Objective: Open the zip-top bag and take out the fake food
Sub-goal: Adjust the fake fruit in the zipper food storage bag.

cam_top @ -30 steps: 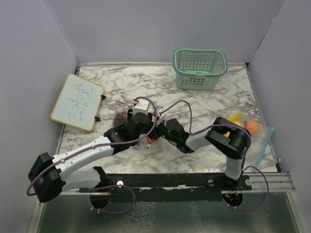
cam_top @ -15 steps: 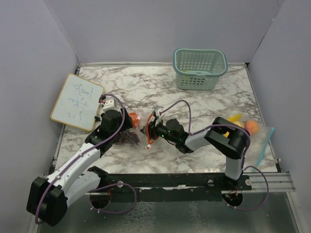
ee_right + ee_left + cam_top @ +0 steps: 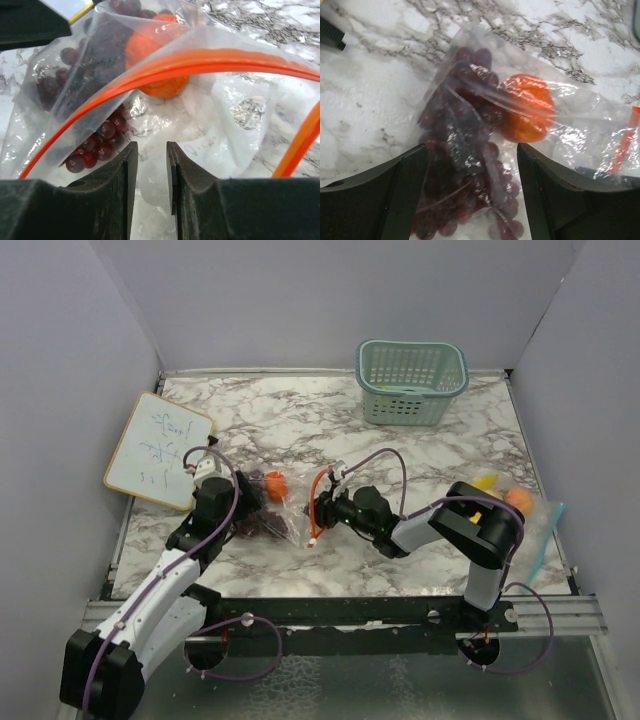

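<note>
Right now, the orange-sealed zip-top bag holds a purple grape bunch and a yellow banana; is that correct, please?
No: beside the grape bunch in the zip-top bag lies an orange, not a banana; the left wrist view shows it.

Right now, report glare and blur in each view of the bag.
Left wrist view: glare streaks on the bag wash over the grapes; the orange looks soft. Right wrist view: the zip strip is blurred, close to the lens. Top view: even light, soft shadows.

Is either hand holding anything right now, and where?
Right hand reaches into the zip-top bag at its open mouth, pinching nothing; left hand is open over the grapes, holding nothing.
</note>
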You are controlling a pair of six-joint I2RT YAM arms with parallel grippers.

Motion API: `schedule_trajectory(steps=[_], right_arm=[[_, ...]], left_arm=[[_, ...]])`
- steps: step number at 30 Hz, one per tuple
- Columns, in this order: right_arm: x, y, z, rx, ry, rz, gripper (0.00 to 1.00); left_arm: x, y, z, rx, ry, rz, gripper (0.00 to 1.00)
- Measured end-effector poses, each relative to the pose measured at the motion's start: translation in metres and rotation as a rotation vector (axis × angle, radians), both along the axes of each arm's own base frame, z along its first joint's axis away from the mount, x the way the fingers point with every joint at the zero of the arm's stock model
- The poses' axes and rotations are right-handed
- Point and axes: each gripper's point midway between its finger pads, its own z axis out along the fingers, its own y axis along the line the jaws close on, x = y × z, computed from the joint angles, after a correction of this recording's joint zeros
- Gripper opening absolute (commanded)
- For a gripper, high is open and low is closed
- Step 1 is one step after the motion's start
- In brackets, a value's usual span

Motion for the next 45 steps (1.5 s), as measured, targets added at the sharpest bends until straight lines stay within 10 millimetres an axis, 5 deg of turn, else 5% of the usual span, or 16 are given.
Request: schedule_trajectory(steps=[10, 21, 28, 37, 41, 45], right_arm=[[-0.001, -0.006, -0.004, 0.003, 0.013, 0.0, 0.3], [-0.003, -0.012, -0.01, -0.006, 0.02, -0.004, 0.29], [-0.007, -0.009, -0.009, 0.0, 0.026, 0.027, 0.29], [-0.013, 0.002, -0.009, 0.012, 0.033, 0.092, 0.3], [-0.016, 0.006, -0.016, 0.007, 0.047, 0.117, 0.3], [-0.02, 0.008, -0.02, 0.002, 0.058, 0.141, 0.32]], left_arm=[[-0.024, 0.033, -0.043, -0.077, 0.063, 0.162, 0.58], [-0.018, 0.026, -0.046, -0.152, 0.036, 0.141, 0.0], [-0.016, 0.024, -0.029, -0.153, -0.001, 0.112, 0.0], [-0.005, 0.014, 0.036, -0.171, -0.142, 0.036, 0.0], [-0.007, 0.014, 0.024, -0.153, -0.121, 0.029, 0.0], [-0.016, 0.014, -0.013, -0.15, -0.038, 0.03, 0.0]])
